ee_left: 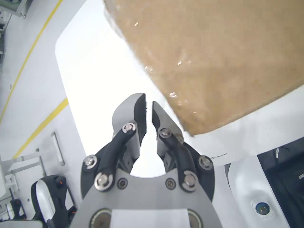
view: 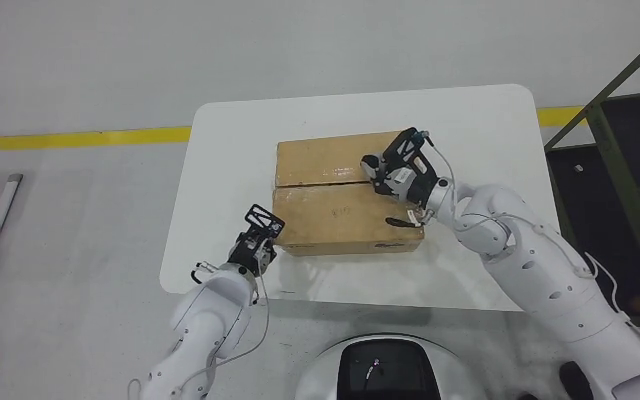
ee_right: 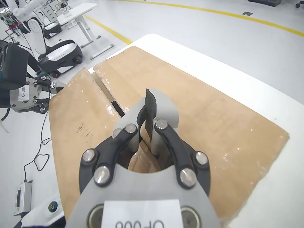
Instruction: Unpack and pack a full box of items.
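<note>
Fingertips [ee_right: 151, 105] of right gripper [ee_right: 149, 110]: pads pressed together, nothing visible between them. They sit over the centre seam [ee_right: 104, 91] of the cardboard box [view: 335, 205], toward its right end. The fingers block the contact point, so can't tell whether the tips touch the flaps or hang just above. Seam is cracked open to a narrow dark slit, and contents are hidden behind it. Both flaps otherwise lie flat: near flap [ee_right: 71, 110] carries a handwritten mark [ee_right: 84, 131], far flap [ee_right: 201, 119] is plain.

At the box's near-left corner, left gripper [ee_left: 149, 110]: fingers [ee_left: 140, 112] nearly together, thin gap, nothing in it. It sits just beside the side wall. Touching or not, can't tell from any view. Left wrist view crops the box to one blurred brown face with glossy tape [ee_left: 123, 24] along the edge.

Box sits roughly mid-way on the white table [view: 240, 150], long sides running left-right. One dark strip [view: 402, 220] at the near flap's right end, partly under the right arm's wrist; can't make out what it is. In top view that arm also covers part of the box's right end.
</note>
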